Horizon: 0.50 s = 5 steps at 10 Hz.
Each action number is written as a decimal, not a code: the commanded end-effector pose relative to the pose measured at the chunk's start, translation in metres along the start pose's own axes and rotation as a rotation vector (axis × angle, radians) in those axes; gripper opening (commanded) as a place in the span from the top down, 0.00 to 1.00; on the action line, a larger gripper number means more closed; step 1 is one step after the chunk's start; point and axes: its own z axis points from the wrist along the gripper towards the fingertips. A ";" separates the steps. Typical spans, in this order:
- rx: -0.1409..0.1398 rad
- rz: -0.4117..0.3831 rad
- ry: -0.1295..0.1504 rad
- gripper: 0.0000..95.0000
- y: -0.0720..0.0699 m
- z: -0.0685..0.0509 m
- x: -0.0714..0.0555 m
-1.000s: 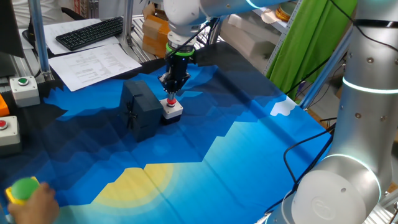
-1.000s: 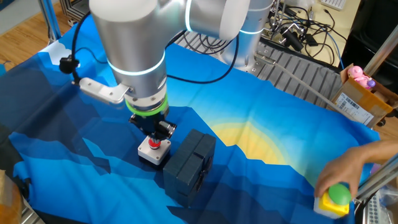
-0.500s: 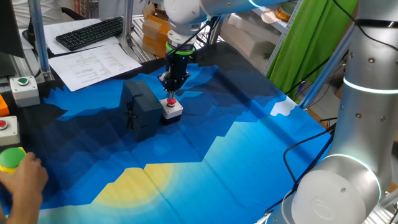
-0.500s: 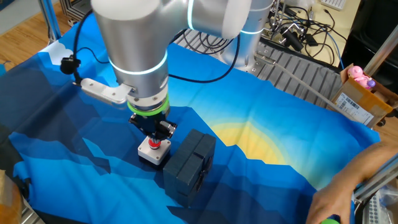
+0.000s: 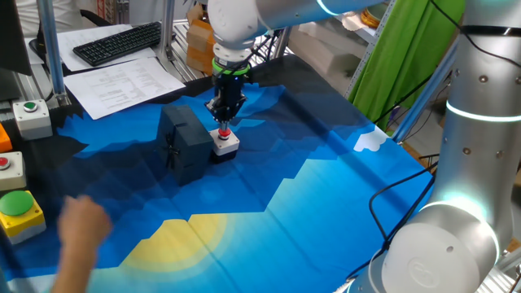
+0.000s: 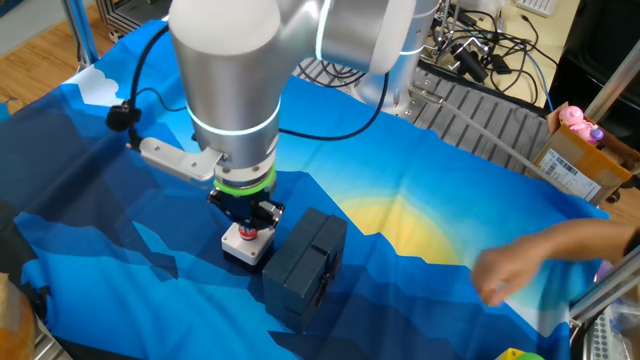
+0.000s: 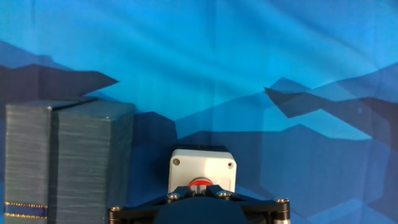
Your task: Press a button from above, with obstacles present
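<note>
Red button (image 5: 223,134) on a white box (image 7: 201,169); dark blue-black block (image 6: 306,262), apparently finely ribbed; blue tabletop (image 5: 326,187) cloth with a yellow patch.

The arm reaches over the table, wrist vertical, its claw (image 5: 224,124) pointing straight down.

Nothing readable anywhere, honestly. The printed sheets (image 5: 122,81) by the keyboard (image 5: 118,42) and the cardboard box's label (image 6: 563,172) are too blurry.

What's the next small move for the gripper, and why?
Probably a short straight descent: the gripper sits directly over the red button on its white box, and the dark block stands close beside the box, so sideways motion risks contact.
</note>
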 end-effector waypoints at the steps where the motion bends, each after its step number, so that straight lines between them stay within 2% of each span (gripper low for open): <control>1: 0.014 -0.003 -0.011 1.00 -0.002 0.034 -0.007; 2: 0.020 -0.002 -0.016 1.00 -0.003 0.039 -0.008; 3: 0.012 0.002 -0.017 1.00 -0.003 0.037 -0.008; 4: 0.002 0.006 -0.007 1.00 -0.004 0.030 -0.007; 5: -0.020 0.028 -0.009 1.00 -0.003 0.021 -0.005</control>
